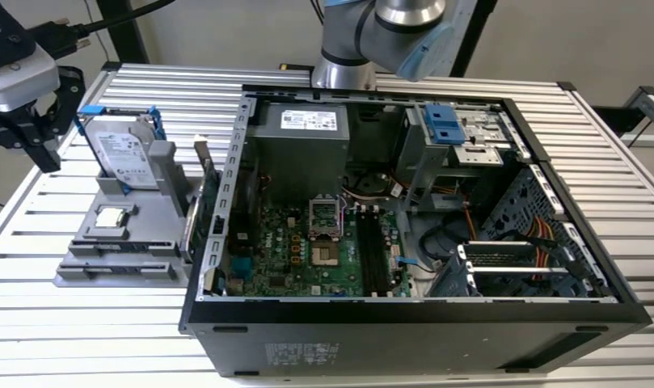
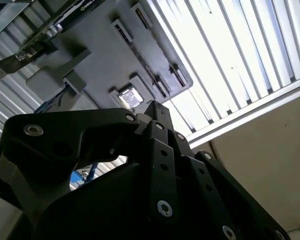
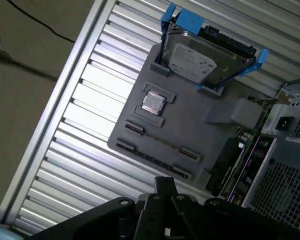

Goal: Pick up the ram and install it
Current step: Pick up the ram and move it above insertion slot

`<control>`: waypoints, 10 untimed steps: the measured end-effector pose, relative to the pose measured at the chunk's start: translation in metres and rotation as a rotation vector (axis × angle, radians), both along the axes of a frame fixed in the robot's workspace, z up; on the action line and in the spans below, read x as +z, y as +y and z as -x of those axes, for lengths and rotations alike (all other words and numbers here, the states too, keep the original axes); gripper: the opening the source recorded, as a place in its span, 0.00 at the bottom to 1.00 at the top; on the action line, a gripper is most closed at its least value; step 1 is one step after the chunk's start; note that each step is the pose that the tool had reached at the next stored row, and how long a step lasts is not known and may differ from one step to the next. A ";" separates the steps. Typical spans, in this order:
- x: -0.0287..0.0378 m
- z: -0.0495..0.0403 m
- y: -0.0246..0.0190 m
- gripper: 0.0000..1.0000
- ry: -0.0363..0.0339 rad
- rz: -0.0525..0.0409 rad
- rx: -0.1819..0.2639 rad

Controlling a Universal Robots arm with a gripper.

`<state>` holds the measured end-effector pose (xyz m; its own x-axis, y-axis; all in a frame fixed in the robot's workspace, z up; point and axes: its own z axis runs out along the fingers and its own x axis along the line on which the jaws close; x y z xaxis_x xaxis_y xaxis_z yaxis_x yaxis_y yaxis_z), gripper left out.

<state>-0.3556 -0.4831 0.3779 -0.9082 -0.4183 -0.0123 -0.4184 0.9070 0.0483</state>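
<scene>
While the claw (image 1: pixel 20 150) hovers, the ram (image 3: pixel 234 162) stands on edge — print illegible.

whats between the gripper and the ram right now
In the exterior view, the hard drive in its blue frame stands upright on the gray tray, but only open air is between the gripper and the ram at the tray's front.

ram (image 1: pixel 193 225): slim, long, flat dark board. Stands on long edge, roughly upright, outside PC case (image 1: pixel 413 319), not yet installed. Sits at front of gray holder (image 1: pixel 116 273) in exterior view, in front of CPU. Probably seated in holder slot; contact hidden.
</scene>
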 end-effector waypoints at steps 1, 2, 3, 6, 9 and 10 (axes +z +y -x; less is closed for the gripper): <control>0.0000 0.0000 0.0000 0.00 0.0000 0.0000 0.004; 0.0000 0.0000 0.0000 0.00 0.0000 0.0000 0.009; 0.0000 0.0000 0.0000 0.00 0.0000 0.0000 0.012; 0.0000 0.0000 0.0000 0.00 0.0000 0.0000 0.021; 0.0001 0.0000 0.0000 0.00 0.0001 0.0001 0.033; 0.0000 0.0000 0.0000 0.00 0.0000 0.0002 0.037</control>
